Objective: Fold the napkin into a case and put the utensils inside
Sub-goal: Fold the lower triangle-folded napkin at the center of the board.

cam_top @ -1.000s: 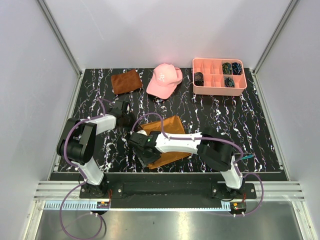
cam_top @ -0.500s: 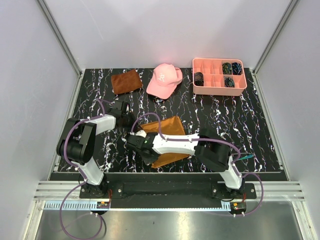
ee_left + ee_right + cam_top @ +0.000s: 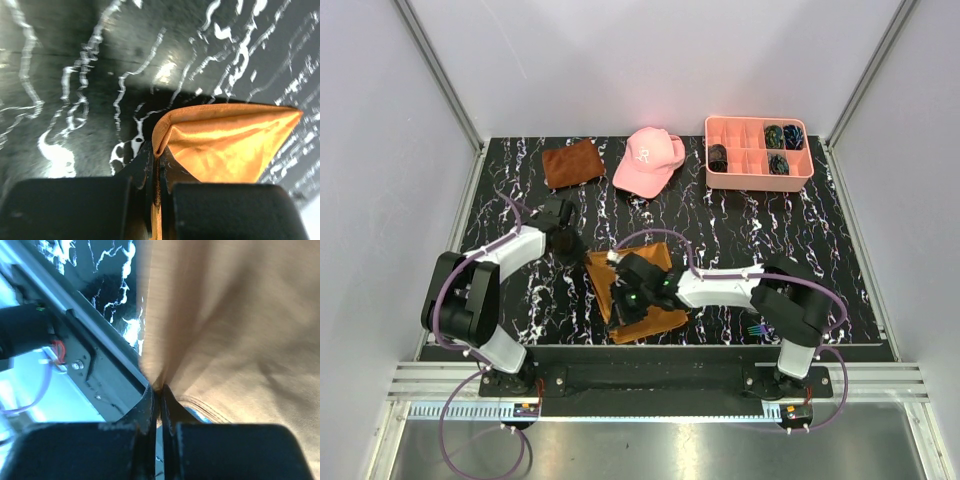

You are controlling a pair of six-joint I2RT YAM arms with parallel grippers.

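On the black marble table (image 3: 800, 240), one orange-brown napkin (image 3: 225, 145) is laid near the front edge, partly folded, its long axis running far to near. Its far-left corner is pinched by the left gripper (image 3: 156, 160), and a fold of it by the right gripper (image 3: 159, 390). One pink tray (image 3: 758, 178), one pink cap (image 3: 648, 160) and one rust cloth (image 3: 571, 162) are set along the far side. The utensils (image 3: 757, 328) are seen right of the napkin, uncountable.

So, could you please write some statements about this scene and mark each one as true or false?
1. The left hand and the right hand are both shut on the napkin. True.
2. The pink cap lies on the napkin. False: it lies apart from it, at the far side of the table.
3. The utensils are inside the napkin. False: they lie on the table, to the right of the napkin.
4. The pink tray stands at the far right of the table. True.
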